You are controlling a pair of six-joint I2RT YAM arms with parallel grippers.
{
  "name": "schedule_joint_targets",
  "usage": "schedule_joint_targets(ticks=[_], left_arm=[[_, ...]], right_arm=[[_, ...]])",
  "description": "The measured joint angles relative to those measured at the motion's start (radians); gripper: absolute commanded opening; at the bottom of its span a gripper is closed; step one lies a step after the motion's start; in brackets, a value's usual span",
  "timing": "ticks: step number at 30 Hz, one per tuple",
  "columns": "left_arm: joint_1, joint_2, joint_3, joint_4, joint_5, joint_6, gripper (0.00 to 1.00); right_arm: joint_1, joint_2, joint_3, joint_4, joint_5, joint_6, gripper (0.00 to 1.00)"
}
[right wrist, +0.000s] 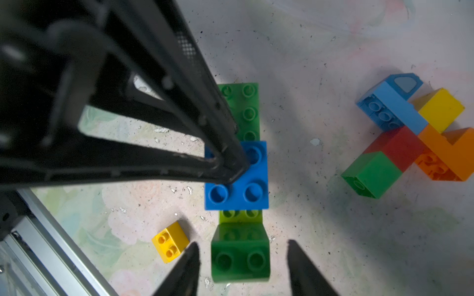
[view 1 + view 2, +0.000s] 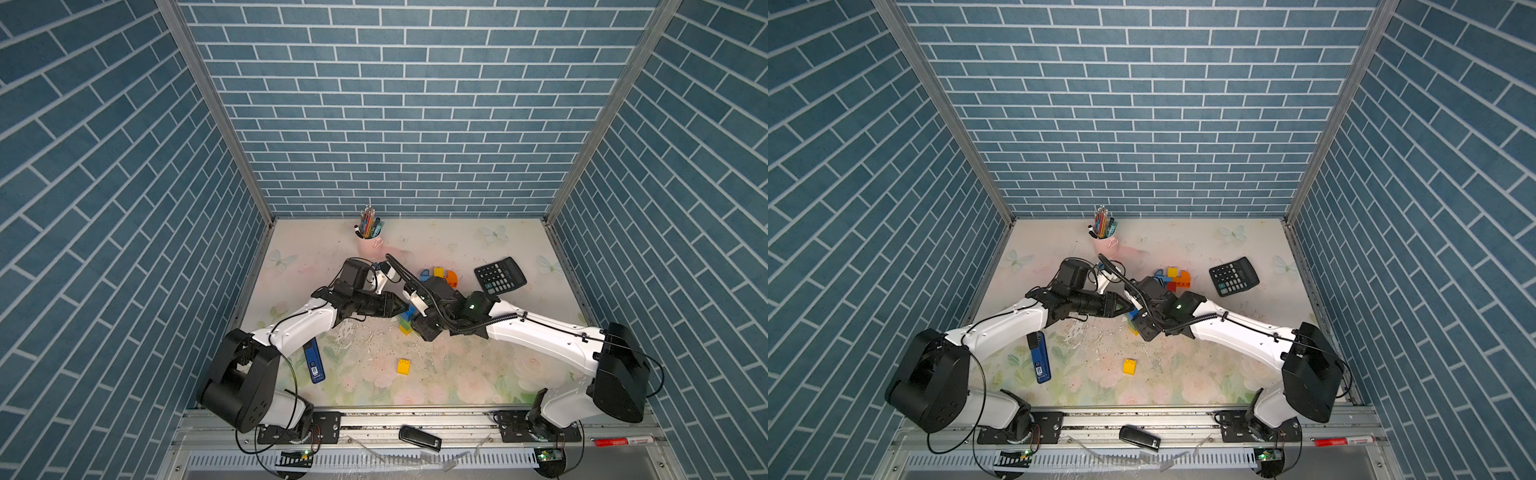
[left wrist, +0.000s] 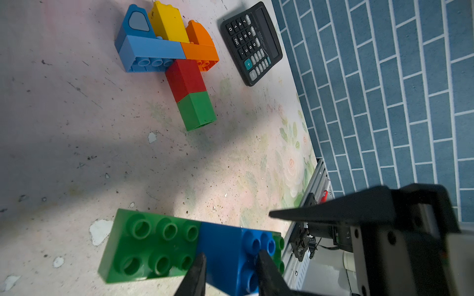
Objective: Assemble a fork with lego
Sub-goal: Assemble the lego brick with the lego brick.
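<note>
The desk point(image 2: 457, 374) is pretty cluttered. There's a pink cup of pencils point(image 2: 370, 245) at the back, a black calculator point(image 2: 500, 275) off to the right, and a blue gadget point(image 2: 314, 360) lying half under the left arm. On the front rail sit a black clip-looking thing point(image 2: 419, 438) and a red marker point(image 2: 619, 441).

A joined cluster point(image 3: 177, 51) of light blue, yellow, orange, red and green bricks lies on its side near the calculator, well apart from the row the arms are at. One loose yellow brick point(image 1: 170, 242) sits alone near that row's dark green end.

The row is held up over mid-desk: a long green brick point(image 1: 246, 112), a blue brick point(image 1: 246, 179) standing taller, a lime brick point(image 1: 239, 215), then a dark green brick point(image 1: 239, 258). In both top views the two wrists crowd over it, so you barely see it.

The left fingers point(image 3: 196, 271) are nearly together, clamped on the blue brick at its studded top. They cover one corner stud and cross in front of the long green brick in the right wrist view. The right fingers point(image 1: 187, 264) stand wide apart on either side of the dark green brick, with a gap on both sides, touching nothing.

As for writing, the calculator keys show digits, a 00 and a teal plus key, but the print above them is too small to read. I can't read the white labels on the blue gadget or the marker either.
</note>
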Motion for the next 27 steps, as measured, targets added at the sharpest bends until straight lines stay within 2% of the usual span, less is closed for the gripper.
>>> schedule_joint_targets(ticks=[1,2,7,10,13,17,20,27], left_arm=[[0.000,0.000,0.000,0.000,0.000,0.000,0.35],[0.000,0.000,0.000,-0.001,0.000,0.000,0.35],[0.000,0.000,0.001,-0.003,-0.002,0.001,0.35],[0.000,0.000,0.005,-0.008,-0.004,0.003,0.35],[0.000,0.000,0.008,-0.015,-0.007,0.006,0.35],[0.000,0.000,0.012,-0.023,-0.011,0.010,0.35],[0.000,0.000,0.014,-0.029,-0.011,0.014,0.35],[0.000,0.000,0.018,-0.038,-0.011,0.018,0.35]], right_arm=[[0.000,-0.007,-0.005,0.011,0.007,0.006,0.85],[0.000,-0.021,-0.016,0.031,0.011,0.018,0.98],[-0.003,-0.155,-0.116,0.158,0.052,0.118,0.98],[-0.013,-0.264,-0.236,0.293,0.078,0.262,0.99],[-0.017,-0.343,-0.424,0.534,0.082,0.462,0.99],[-0.018,-0.276,-0.635,0.879,0.072,0.717,0.99],[-0.017,-0.205,-0.676,1.019,0.061,0.830,0.99],[-0.013,-0.152,-0.726,1.270,0.063,1.033,0.98]])
